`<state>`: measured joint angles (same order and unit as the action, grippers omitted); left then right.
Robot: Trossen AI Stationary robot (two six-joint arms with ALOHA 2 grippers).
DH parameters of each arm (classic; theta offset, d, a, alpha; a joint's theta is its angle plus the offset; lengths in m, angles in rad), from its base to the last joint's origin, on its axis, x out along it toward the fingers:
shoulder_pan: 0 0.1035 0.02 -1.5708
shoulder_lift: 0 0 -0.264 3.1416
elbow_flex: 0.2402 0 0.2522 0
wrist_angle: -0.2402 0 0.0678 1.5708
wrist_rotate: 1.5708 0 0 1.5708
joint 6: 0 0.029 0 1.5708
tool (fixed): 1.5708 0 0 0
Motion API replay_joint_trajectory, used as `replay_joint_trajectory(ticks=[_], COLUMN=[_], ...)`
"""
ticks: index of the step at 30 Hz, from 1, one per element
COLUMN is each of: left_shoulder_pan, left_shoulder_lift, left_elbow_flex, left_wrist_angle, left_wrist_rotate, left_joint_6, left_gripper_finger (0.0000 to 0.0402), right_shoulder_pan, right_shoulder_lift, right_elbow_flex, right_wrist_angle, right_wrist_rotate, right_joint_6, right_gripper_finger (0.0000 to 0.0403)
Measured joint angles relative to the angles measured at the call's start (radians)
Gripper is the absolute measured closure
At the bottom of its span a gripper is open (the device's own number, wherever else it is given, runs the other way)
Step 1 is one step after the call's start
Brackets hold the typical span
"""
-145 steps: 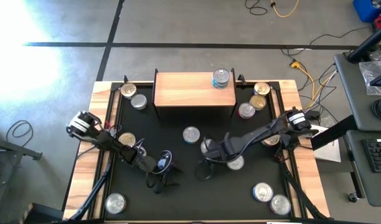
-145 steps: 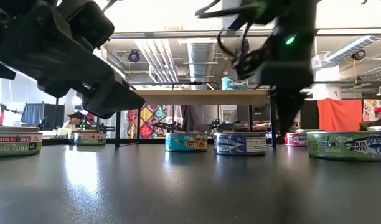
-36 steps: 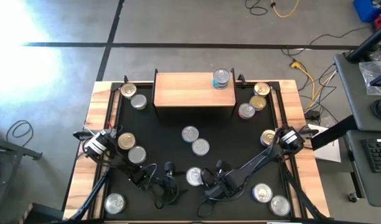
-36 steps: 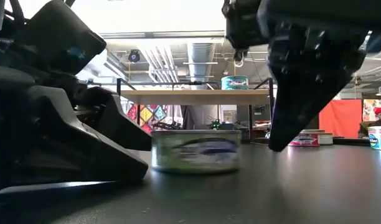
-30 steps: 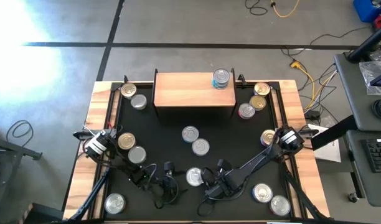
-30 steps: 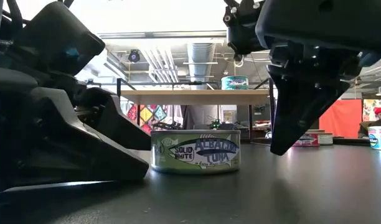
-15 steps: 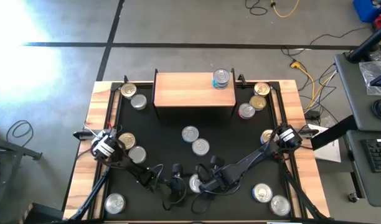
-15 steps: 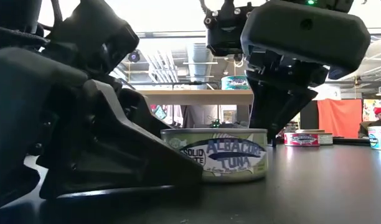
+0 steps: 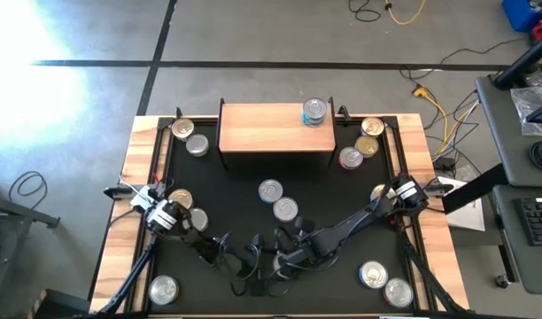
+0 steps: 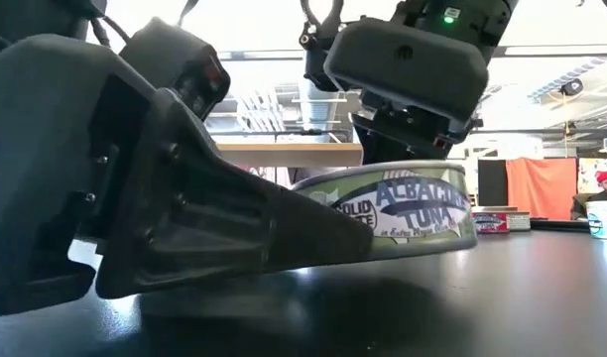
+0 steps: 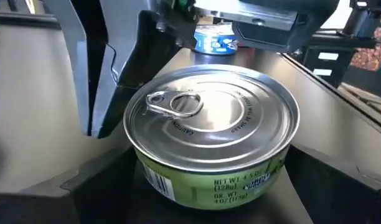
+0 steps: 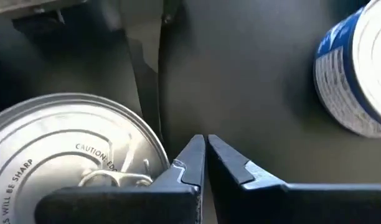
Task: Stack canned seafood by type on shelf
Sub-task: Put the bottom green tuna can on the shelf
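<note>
A green-labelled tuna can (image 11: pixel 209 124) with a silver pull-tab lid sits near the table's near middle, between the open fingers of my left gripper (image 9: pixel 256 266), which reaches in low from the left. My right gripper (image 12: pixel 205 146) is shut and slants down at the can's far right side. In the high view both grippers hide this can. The shelf (image 9: pixel 275 126) stands on its legs at the far middle, with a small stack of cans (image 9: pixel 314 112) on its right end. My left gripper has the can between its wide-open fingers, coming nearly level from the table's left. One finger (image 10: pixel 234 228) runs along and under the can's side wall (image 10: pixel 373 233). The can sits tilted in the low view, and much of its bottom edge shows there, raised off the table at the right. My right gripper has its shut fingertips (image 12: pixel 190 158) against the can's rim (image 12: pixel 159 155), on the side away from my left gripper. The fingers slant down from the table's right.
Two silver-lidded cans (image 9: pixel 271 190) (image 9: pixel 286 209) lie mid-table and a blue-labelled can (image 12: pixel 358 68) lies close by. More cans lie at the far left (image 9: pixel 184 133), far right (image 9: pixel 364 146), left (image 9: pixel 181 202), near left (image 9: pixel 165 288) and near right (image 9: pixel 382 279).
My left gripper has slid toward the table's right, still wide open, until its fingers stand around the can. My right gripper, shut, has moved toward the table's left behind the can. The can has come nearer the near edge and has tipped from level to tilted.
</note>
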<state>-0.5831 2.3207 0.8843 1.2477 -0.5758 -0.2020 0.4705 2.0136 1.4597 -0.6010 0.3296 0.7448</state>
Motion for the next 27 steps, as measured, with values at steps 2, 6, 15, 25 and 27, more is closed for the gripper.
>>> replay_joint_trajectory(ticks=[2, 6, 15, 25, 27], left_shoulder_pan=[0.001, 0.004, 0.008, 0.029, 0.035], left_shoulder_lift=[-0.001, -0.003, -0.009, -0.01, -0.012], left_elbow_flex=[0.001, -0.001, 0.0, 0.051, 0.076], left_wrist_angle=[0.0, -0.012, -0.06, -0.14, -0.19], left_wrist_rotate=[-0.001, -0.01, -0.006, 0.083, 0.08], left_joint_6=[0.006, 0.006, 0.006, 0.089, 0.092], left_gripper_finger=[0.002, 0.0011, 0.0006, 0.0006, 0.0005], right_shoulder_pan=[0.0, 0.001, 0.069, 0.129, 0.121], right_shoulder_lift=[0.0, -0.002, -0.04, -0.036, -0.028], right_elbow_flex=[0.0, 0.002, 0.007, -0.014, -0.023], right_wrist_angle=[-0.017, -0.077, -0.419, -0.222, -0.145], right_wrist_rotate=[-0.007, -0.016, -0.094, -0.092, -0.081], right_joint_6=[0.016, 0.02, 0.235, 0.254, 0.21], right_gripper_finger=[0.039, 0.039, 0.039, 0.039, 0.039])
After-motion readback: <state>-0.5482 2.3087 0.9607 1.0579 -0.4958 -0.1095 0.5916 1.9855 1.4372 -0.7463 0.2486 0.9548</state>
